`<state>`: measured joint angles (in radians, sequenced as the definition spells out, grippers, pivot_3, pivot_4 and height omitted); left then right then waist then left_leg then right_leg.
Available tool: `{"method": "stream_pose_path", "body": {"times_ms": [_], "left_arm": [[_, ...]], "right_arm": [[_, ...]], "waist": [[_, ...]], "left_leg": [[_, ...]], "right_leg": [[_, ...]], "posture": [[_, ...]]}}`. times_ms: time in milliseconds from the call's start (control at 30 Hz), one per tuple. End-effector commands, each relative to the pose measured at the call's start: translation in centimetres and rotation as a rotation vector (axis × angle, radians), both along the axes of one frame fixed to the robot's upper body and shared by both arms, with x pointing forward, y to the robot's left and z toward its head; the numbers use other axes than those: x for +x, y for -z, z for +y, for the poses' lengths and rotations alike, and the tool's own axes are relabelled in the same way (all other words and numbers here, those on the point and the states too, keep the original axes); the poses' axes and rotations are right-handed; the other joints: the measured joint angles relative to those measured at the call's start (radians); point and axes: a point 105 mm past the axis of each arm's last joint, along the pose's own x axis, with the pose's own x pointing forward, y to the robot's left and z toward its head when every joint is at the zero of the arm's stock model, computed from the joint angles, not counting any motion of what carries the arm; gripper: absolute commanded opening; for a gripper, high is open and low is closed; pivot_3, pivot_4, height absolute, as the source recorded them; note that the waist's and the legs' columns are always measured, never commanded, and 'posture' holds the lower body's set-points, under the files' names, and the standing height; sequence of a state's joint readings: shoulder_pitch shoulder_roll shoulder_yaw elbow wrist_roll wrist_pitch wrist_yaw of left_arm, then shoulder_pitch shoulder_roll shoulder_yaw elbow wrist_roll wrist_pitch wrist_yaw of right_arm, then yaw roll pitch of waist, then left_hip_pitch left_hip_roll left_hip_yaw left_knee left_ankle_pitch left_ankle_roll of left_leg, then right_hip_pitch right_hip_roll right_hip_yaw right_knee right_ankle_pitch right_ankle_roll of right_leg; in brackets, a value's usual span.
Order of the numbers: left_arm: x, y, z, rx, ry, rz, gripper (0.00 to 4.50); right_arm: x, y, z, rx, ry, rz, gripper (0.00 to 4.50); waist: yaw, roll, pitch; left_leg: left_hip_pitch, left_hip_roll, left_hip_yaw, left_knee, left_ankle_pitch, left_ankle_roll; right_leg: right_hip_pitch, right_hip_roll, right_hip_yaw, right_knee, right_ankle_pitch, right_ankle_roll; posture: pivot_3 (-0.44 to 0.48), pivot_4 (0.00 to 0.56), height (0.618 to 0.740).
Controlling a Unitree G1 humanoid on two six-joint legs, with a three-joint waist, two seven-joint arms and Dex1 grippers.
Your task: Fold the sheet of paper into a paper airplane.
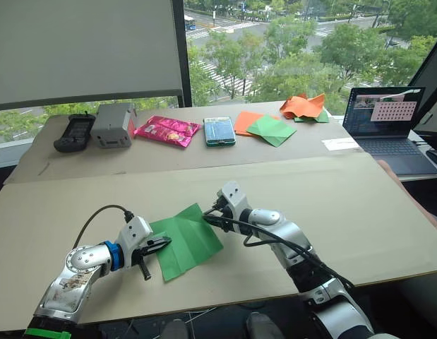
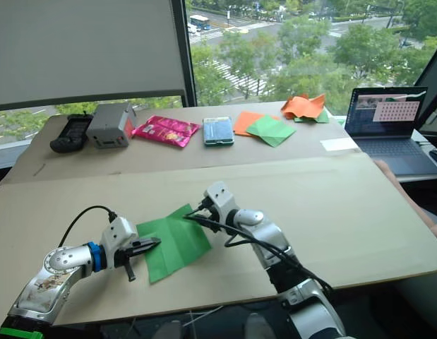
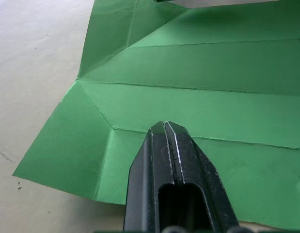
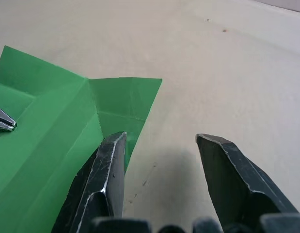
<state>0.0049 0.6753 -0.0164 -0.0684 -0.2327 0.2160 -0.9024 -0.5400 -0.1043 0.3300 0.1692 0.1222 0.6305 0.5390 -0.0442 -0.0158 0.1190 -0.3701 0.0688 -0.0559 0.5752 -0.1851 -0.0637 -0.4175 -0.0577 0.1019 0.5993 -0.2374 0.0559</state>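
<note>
On the near bench [image 1: 359,212] we saw the sheet of paper [image 1: 184,240] lying flat and creased, between the two grippers; the paper was unfolded, with straight crease lines running across it and diagonal ones at its corners; the left gripper [image 1: 164,243] had its fingers pressed together, tips over the paper's left edge, though we could not tell whether the paper lay between them; the right gripper [image 4: 160,141] stood with its fingers partly open at the sheet's far right corner, one finger [image 4: 108,165] over the paper's edge and the other over bare bench; on the far bench [image 1: 169,159] we noted a pink packet [image 1: 167,130], a grey box [image 1: 112,125], orange sheets [image 1: 303,106], a plain green sheet [image 1: 272,129] and a laptop [image 1: 387,127] at the right.
</note>
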Motion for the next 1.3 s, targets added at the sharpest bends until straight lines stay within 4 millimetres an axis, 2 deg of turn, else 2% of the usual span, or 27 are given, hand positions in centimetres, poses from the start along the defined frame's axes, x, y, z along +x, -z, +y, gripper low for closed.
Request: {"method": "stream_pose_path", "body": {"times_ms": [33,133,233,400,433,633,767,933,1033,1200,1300], "left_arm": [[-0.7,1.9,0.4,0.046,-0.017,0.067,0.00],[-0.7,1.7,0.5,0.049,-0.017,0.063,0.00],[-0.7,1.7,0.6,0.053,-0.015,0.060,0.00],[-0.7,1.6,0.7,0.060,-0.009,0.059,0.00],[-0.7,1.5,0.8,0.062,-0.008,0.059,0.00],[-0.5,1.3,0.9,0.069,0.001,0.054,0.00],[-0.3,1.2,0.8,0.078,0.024,0.049,0.00],[0.2,0.5,0.1,0.078,0.092,0.036,0.00],[0.6,-0.7,-0.8,0.061,0.164,0.012,0.00],[1.3,-1.9,-1.3,0.094,0.269,-0.001,0.00],[1.8,-2.0,-1.5,0.118,0.324,0.007,0.00]], "right_arm": [[0.4,-2.0,0.9,0.065,-0.026,-0.052,2.65],[0.4,-1.7,1.3,0.071,-0.019,-0.034,2.65],[0.6,-1.6,1.3,0.076,-0.011,-0.029,1.84],[0.3,-1.6,1.4,0.092,-0.023,-0.019,0.12],[0.3,-1.6,1.4,0.093,-0.025,-0.019,0.02],[-1.2,-2.0,2.3,0.145,-0.087,0.018,0.02],[-1.4,-2.2,1.8,0.154,-0.062,0.000,0.02],[-2.9,-3.3,0.8,0.106,-0.074,-0.175,0.02],[-4.0,-3.7,0.4,0.075,-0.058,-0.274,0.02],[-4.9,-4.8,-0.3,-0.018,-0.044,-0.463,0.02],[-5.3,-5.1,-0.1,-0.065,-0.094,-0.540,0.02]], "waist": [[0.000,0.000,0.000],[-0.001,0.000,0.000],[-0.001,0.000,0.000],[-0.002,0.000,0.000],[-0.003,0.000,0.000],[-0.005,0.000,0.000],[-0.008,0.000,0.000],[0.000,0.000,0.000],[0.001,0.000,0.000],[-0.002,-0.004,0.003],[-0.001,-0.005,0.004]], "left_leg": [[0.000,0.000,0.000,0.000,0.000,0.000],[0.000,0.000,0.000,0.000,0.000,0.000],[0.000,0.000,0.000,0.000,0.000,0.000],[0.000,0.000,0.000,0.000,0.000,0.000],[0.000,0.000,0.000,0.000,0.000,0.000],[0.000,0.000,0.000,0.000,0.000,0.000],[0.000,0.000,0.000,0.000,0.000,-0.001],[0.000,0.000,0.000,0.000,-0.001,-0.002],[-0.002,0.000,0.000,0.000,-0.002,-0.003],[-0.003,0.000,0.000,0.000,-0.002,-0.003],[-0.003,0.000,0.000,0.000,-0.001,-0.002]], "right_leg": [[0.000,0.000,0.000,0.000,0.000,0.000],[0.000,0.000,0.000,0.000,0.000,0.000],[0.000,0.000,0.000,0.000,0.000,0.000],[0.000,0.000,0.000,0.000,0.000,0.000],[0.000,0.000,0.000,0.000,0.000,0.000],[0.000,0.000,0.000,0.001,0.000,0.000],[-0.001,0.000,0.000,0.001,0.000,0.000],[-0.001,0.000,0.000,0.001,0.000,0.000],[-0.002,0.000,0.000,-0.001,0.000,0.000],[-0.004,0.000,0.000,-0.003,0.000,0.000],[-0.004,0.000,0.000,-0.003,0.000,0.000]], "posture": [[0.000,0.150,0.725],[0.000,0.150,0.725],[0.000,0.150,0.725],[0.000,0.150,0.725],[0.000,0.150,0.725],[0.000,0.150,0.725],[0.000,0.150,0.725],[0.000,0.150,0.725],[0.000,0.150,0.725],[0.000,0.150,0.725],[0.000,0.150,0.725]]}}
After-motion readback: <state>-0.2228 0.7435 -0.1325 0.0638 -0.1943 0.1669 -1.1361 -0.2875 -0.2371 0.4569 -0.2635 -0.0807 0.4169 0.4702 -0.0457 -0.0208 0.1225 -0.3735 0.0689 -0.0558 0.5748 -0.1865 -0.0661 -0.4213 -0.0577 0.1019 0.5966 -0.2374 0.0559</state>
